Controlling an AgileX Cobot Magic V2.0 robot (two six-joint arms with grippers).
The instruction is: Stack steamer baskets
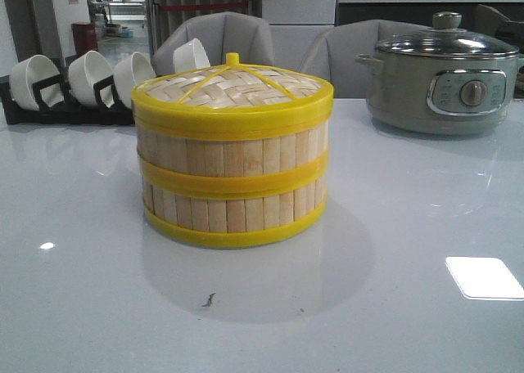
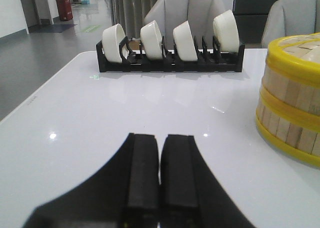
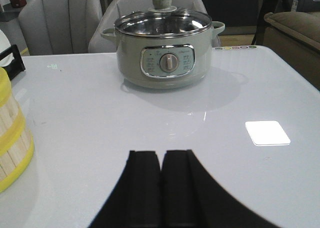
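Two steamer baskets (image 1: 233, 189) of pale bamboo slats with yellow rims stand stacked at the table's middle, with the woven yellow-rimmed lid (image 1: 233, 91) on top. The stack shows partly in the left wrist view (image 2: 292, 98) and the right wrist view (image 3: 12, 138). My left gripper (image 2: 160, 138) is shut and empty, low over the table, apart from the stack. My right gripper (image 3: 160, 153) is shut and empty, on the stack's other side, apart from it. Neither gripper shows in the front view.
A grey-green electric pot (image 1: 442, 83) with a glass lid stands at the back right, also in the right wrist view (image 3: 162, 53). A black rack (image 1: 61, 103) with white bowls (image 2: 152, 40) stands at the back left. Grey chairs are behind the table.
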